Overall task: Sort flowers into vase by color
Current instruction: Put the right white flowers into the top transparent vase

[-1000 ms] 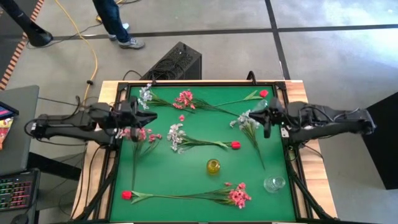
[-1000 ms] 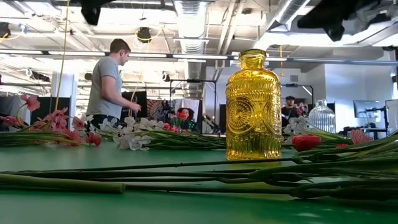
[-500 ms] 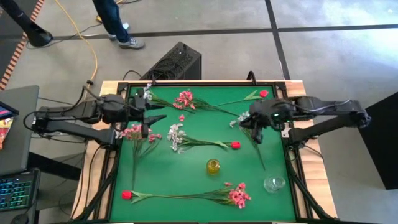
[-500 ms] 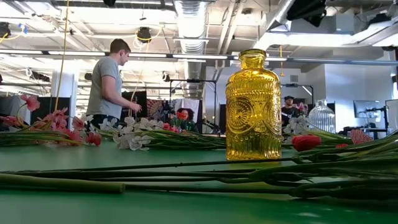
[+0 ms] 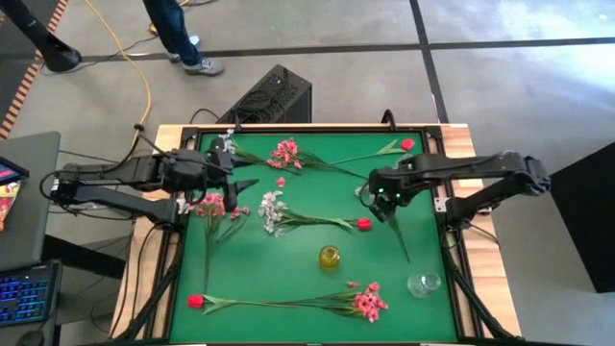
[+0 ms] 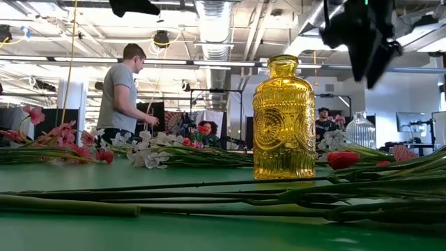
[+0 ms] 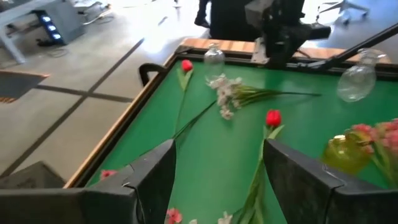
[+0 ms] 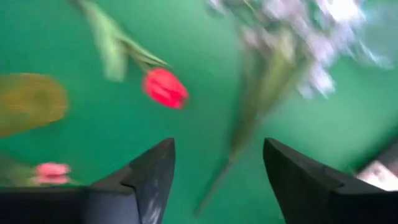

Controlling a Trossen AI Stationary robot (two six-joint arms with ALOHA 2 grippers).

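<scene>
On the green table flowers are lying scattered. The right gripper, fingers spread, is hovering over the white spray — it should be closing on the stem, not the blossoms.

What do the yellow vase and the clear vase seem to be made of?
Yellow vase: likely pressed glass, glossy amber, translucent, with embossed round patterns. Clear vase: likely colourless glass, since the green mat shows through it; faint ribbing in the low view. Clear plastic cannot be ruled out.
</scene>
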